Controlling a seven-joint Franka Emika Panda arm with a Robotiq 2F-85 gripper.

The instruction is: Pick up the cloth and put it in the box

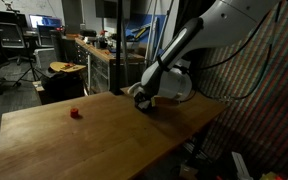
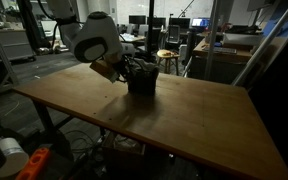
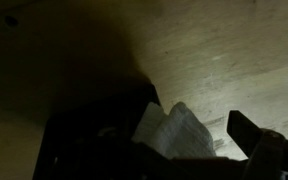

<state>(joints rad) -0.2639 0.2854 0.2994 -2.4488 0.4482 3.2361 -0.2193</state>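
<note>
My claw (image 2: 114, 68) hangs with its jaws spread wide and nothing between them. It is just above and beside the small black cube-shaped box with mesh sides (image 2: 141, 79), which stands near the far edge of the light wooden table (image 2: 184, 120). The wrist view gives me a closer look than either exterior view: the light grey-white cloth of soft fabric (image 3: 174, 133), crumpled in folds, shows against the dark mass of the box. One dark finger (image 3: 256, 135) sits low on the right of that view. The shadow there is too deep for me to tell whether the cloth lies wholly inside. In the first exterior view the claw and the white arm (image 1: 224, 25) block the box's opening, so I can see little of the cloth there. Only an exterior view shows the small red object (image 1: 75, 113), lying alone on the tabletop well apart from the box. Beyond the table the room is dim, with a round-topped stool (image 1: 66, 68) standing behind.
</note>
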